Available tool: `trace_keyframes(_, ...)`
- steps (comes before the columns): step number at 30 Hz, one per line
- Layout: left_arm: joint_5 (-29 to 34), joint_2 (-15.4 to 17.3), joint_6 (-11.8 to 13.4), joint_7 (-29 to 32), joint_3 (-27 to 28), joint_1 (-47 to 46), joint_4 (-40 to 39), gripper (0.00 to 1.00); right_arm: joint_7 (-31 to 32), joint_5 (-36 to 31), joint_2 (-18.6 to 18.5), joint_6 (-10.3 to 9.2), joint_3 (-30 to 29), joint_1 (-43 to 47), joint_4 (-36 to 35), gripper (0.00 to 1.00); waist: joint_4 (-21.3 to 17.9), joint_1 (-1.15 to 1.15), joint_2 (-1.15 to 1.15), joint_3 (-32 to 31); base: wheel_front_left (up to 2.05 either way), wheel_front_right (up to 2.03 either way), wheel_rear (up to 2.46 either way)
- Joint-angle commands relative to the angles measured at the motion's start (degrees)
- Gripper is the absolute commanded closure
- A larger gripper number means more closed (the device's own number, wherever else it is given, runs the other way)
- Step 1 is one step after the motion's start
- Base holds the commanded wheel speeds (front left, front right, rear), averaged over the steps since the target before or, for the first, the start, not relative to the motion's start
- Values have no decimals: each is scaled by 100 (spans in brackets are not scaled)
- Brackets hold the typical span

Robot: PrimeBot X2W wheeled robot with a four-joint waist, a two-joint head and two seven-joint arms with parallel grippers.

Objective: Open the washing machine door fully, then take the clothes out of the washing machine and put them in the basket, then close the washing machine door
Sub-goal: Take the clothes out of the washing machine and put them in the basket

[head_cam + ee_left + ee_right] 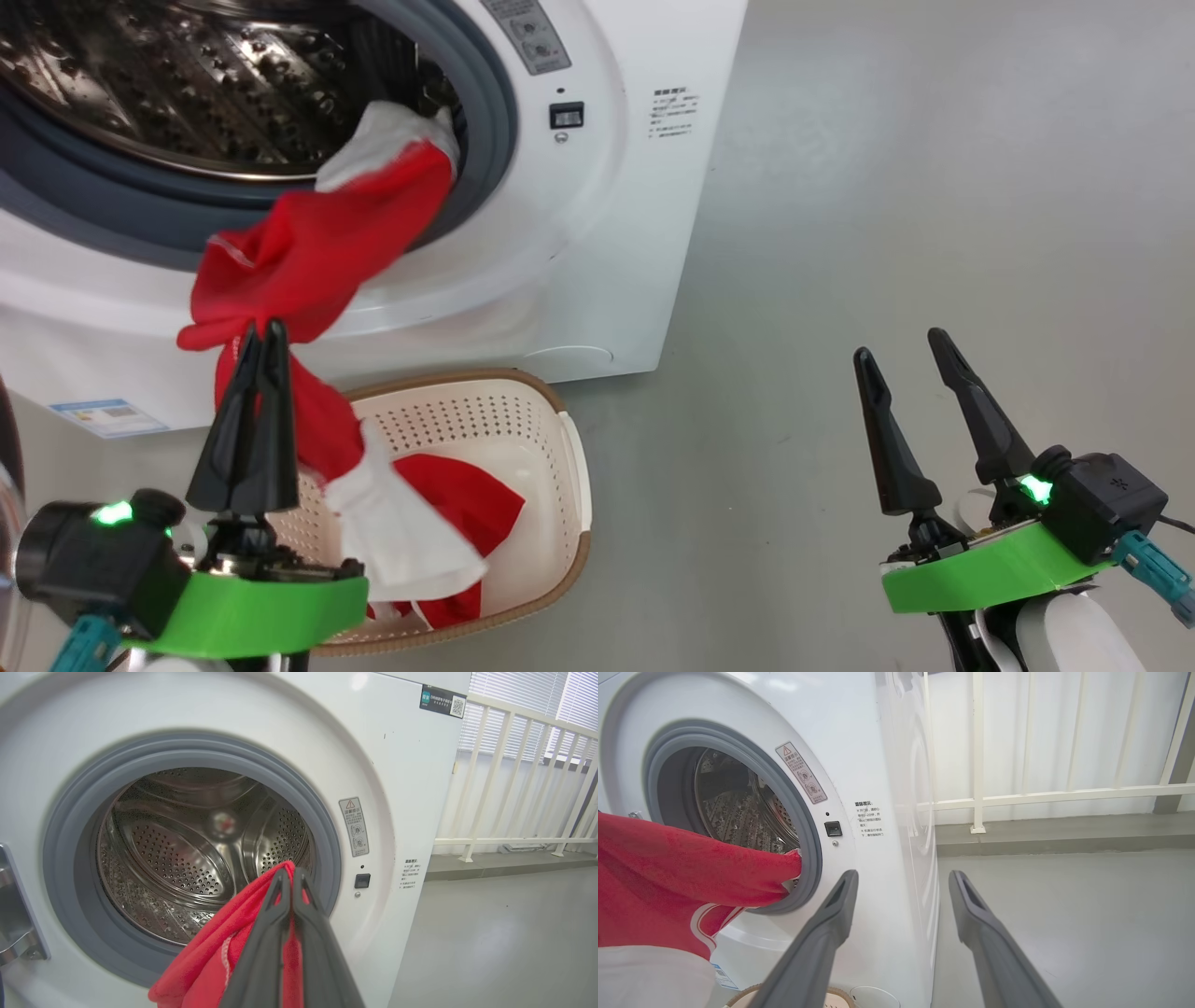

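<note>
On the grey floor (840,233) by the washing machine (607,233), the left gripper (263,329) clamps the clothes (317,252), strung from the drum (187,84) beyond it into the basket (571,467) beneath (unloading about midway, I judge), while the right gripper (898,345) gapes empty.

It looked like a bare indoor test space fitted out as a laundry corner, not a lived-in home. The washing machine (402,788) stood alone on a smooth grey floor (934,233). The basket (467,411) sat straight on that floor at six o'clock from the drum opening, and the clothes (317,252) trailed out of the drum. At two o'clock in the left wrist view, a white railing (514,841) ran before windows with slatted blinds (528,690). A QR-code label (443,701) was stuck near the machine's top corner.
</note>
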Motion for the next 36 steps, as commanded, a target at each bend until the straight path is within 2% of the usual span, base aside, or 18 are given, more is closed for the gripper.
trace_keyframes(1,73,133,64,-23,203,-7,-299,100,-36,-35,-7,36,124,63,-170,0,61,0,0,-5,0,0,0)
trace_keyframes(9,182,209,173,43,212,77,-805,100,-36,-64,-7,36,123,56,-182,0,186,0,0,-13,0,0,0)
trace_keyframes(13,86,200,122,89,178,102,-640,100,-36,-69,-7,36,150,33,-186,0,193,0,0,38,0,0,0)
trace_keyframes(18,-71,61,-30,57,57,46,35,100,-36,-77,-7,36,182,-33,-195,0,115,0,0,165,0,0,0)
trace_keyframes(25,-165,-210,-375,-47,-50,-340,1279,100,-36,-48,-7,36,229,-119,-182,0,-14,0,0,387,0,0,0)
trace_keyframes(36,173,-592,-856,-79,197,-1033,2986,100,-36,-23,-7,36,260,-247,-176,0,-158,0,0,704,0,0,0)
